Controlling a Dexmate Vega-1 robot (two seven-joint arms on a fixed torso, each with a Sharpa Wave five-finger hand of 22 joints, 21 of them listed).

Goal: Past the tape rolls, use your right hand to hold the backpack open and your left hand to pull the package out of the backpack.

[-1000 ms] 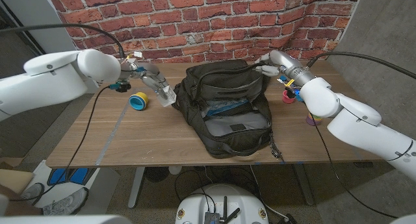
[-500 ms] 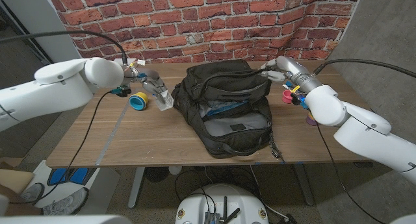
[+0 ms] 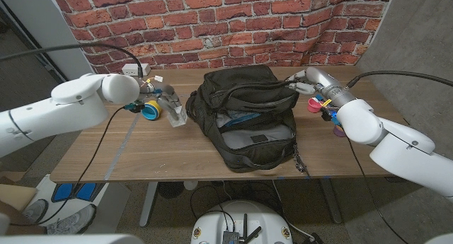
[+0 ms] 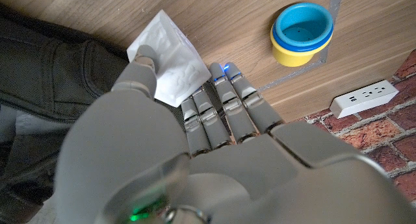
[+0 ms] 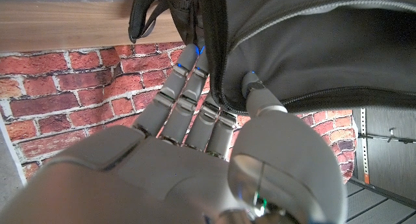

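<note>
Lower part of the package (image 4: 170, 67) is covered by the left hand (image 4: 195, 152) in the left wrist view; its print cannot be read. Fingertips (image 5: 195, 55) of the right hand are visible at the backpack (image 5: 312, 49) rim. Backpack interior contents are left indistinct

Place: a robot test room — a lab dressed as a living space
Backdrop: red brick wall (image 3: 212, 18), rumpled like a printed sheet
Bench: wooden table (image 3: 106, 152) on a metal stand
Fittings: white power strip (image 4: 364, 97) by the wall — grey cabinet (image 3: 35, 25) at left
</note>
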